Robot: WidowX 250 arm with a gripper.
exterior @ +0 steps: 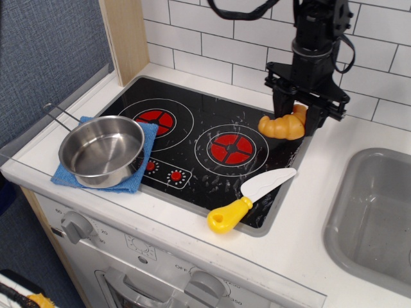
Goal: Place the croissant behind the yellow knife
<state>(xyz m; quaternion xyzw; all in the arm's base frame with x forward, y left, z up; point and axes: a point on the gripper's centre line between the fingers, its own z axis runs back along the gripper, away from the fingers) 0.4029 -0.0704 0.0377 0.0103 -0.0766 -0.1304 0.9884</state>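
Nearest the camera runs the white oven front with its grey knobs; just above it the yellow knife lies on the front right corner of the black hob, its chunky yellow handle with a hole at the end pointing toward the front edge, its broad white blade angled back and to the right; to the left a shiny steel pan sits on a folded blue cloth, smooth metal on soft weave; the hob's surface is glossy and streaked, with two red printed burners; farther back, beyond the knife, the croissant hangs in the gripper, whose black jaws are closed on its upper part; it is a glossy golden-orange crescent of ridged plastic, held just above the hob's rear right corner, apparently not yet resting on the surface, though contact is hard to judge; behind stand white tiles, and a grey sink lies to the right; in my judgement the carry is nearly done, since the croissant is already over the spot behind the knife; lowering and release are left.
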